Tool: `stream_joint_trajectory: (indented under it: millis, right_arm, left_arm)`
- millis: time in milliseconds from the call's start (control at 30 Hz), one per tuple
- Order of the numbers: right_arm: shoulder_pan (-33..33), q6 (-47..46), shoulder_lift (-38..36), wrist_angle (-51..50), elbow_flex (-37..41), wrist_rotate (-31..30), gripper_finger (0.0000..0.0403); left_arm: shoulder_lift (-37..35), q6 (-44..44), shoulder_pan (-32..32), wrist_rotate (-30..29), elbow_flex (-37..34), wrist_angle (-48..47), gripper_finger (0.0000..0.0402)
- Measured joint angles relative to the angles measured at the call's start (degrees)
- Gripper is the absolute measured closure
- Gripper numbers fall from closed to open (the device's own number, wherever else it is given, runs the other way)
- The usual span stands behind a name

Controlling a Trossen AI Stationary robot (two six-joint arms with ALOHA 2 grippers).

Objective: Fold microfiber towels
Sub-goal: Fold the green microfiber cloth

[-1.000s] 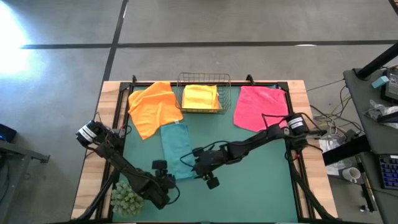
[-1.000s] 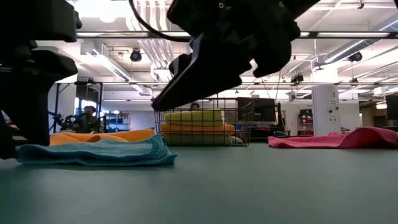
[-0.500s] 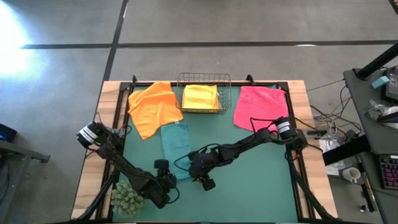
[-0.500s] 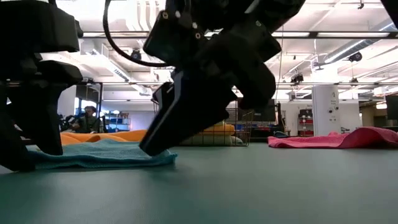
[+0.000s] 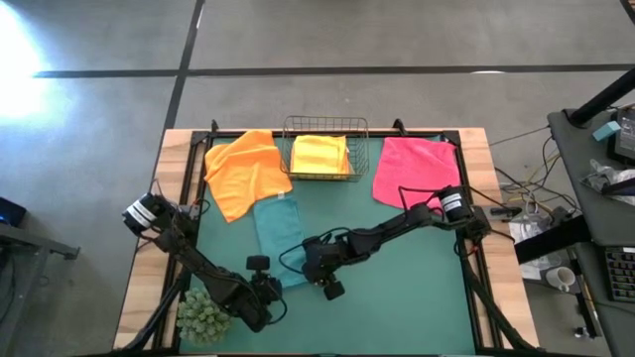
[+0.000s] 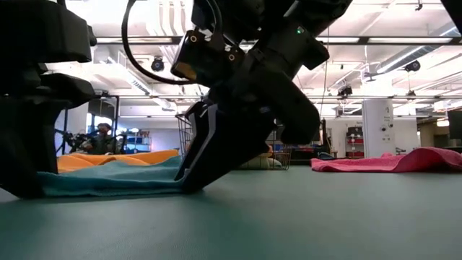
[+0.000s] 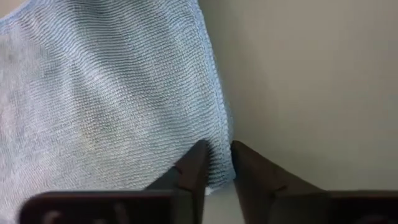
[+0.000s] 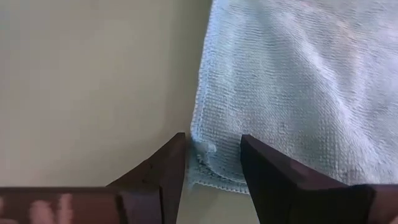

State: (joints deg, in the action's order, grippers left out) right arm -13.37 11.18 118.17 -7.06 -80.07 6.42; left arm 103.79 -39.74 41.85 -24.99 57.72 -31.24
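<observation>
Here both grippers sat at the teal towel's (image 5: 280, 238) near corners, ready to lift: left gripper (image 7: 216, 163) pinched its edge, right gripper (image 8: 211, 155) straddled it, fingers apart.

You're clearly set up in some big open lab or industrial workspace: bare polished grey concrete floor (image 5: 397, 40) with dark seam lines all around the green-topped wooden table (image 5: 417, 297), and a cluttered dark side bench (image 5: 605, 198) trailing loose cables and gear. Look level across the table and you get exposed white ceiling ducts and pipes (image 6: 170, 18), long fluorescent strip lights (image 6: 404, 42), a white structural column (image 6: 375, 128), plus black metal racks (image 6: 83, 123) and more equipment stations in the back, where a person (image 6: 101, 133) sits.
</observation>
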Motion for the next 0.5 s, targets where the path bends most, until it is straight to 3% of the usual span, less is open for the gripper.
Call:
stream_joint_trajectory:
  millis: [167, 400, 500]
  right_arm:
    - [0.37, 0.35, 0.00, -0.34, -0.23, -2.70, 0.0293]
    - [0.64, -1.40, -0.04, -0.45, 0.00, -2.96, 0.0381]
    - [0.64, -2.35, -0.04, -2.08, -0.87, -2.99, 0.0391]
  left_arm:
    - [0.07, 0.15, -0.17, -1.53, -0.07, -0.47, 0.0396]
    - [0.15, 0.21, -0.52, -3.10, -0.20, -1.09, 0.0392]
    - [-0.12, 0.19, -0.65, -2.89, -0.22, -1.08, 0.0392]
